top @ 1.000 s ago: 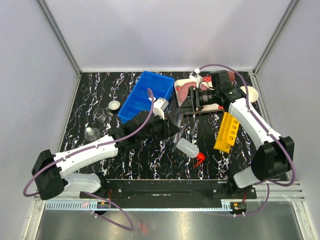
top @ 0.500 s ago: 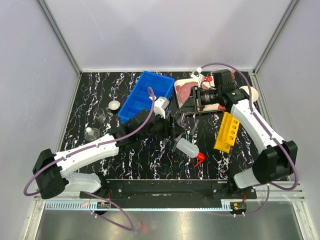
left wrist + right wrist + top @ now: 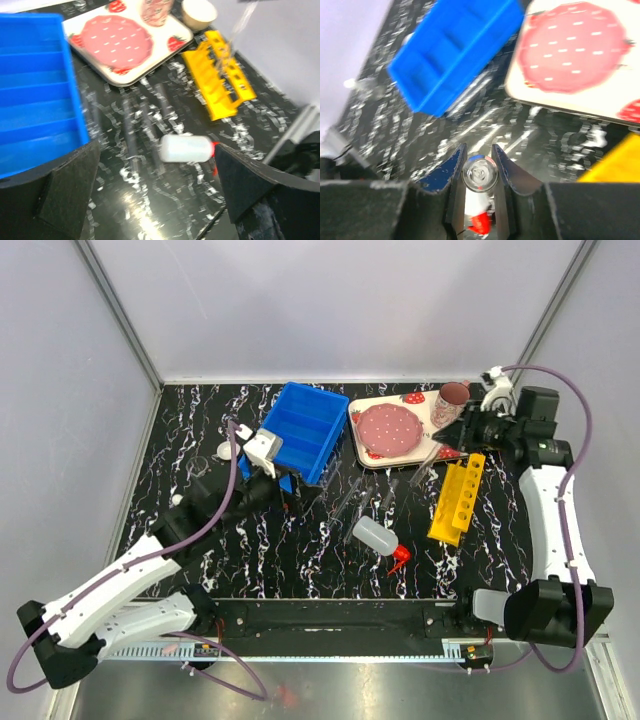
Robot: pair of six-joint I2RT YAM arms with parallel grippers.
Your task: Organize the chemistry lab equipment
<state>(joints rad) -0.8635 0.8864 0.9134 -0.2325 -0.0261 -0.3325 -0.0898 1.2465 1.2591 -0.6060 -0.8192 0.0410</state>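
Clamps a thin clear tube [image 3: 479,173] in the right gripper [image 3: 478,152], aloft near the yellow holed rack [image 3: 457,498]; hangs the left gripper [image 3: 160,192] wide open, empty. Likely light, stiff, slick, fragile: best pinched gently near one end.

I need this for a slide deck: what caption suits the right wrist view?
Right gripper shut on a thin clear tube seen end-on, blue bin and strawberry-print tray beyond.

bright even light, soft motion-blurred wrist views
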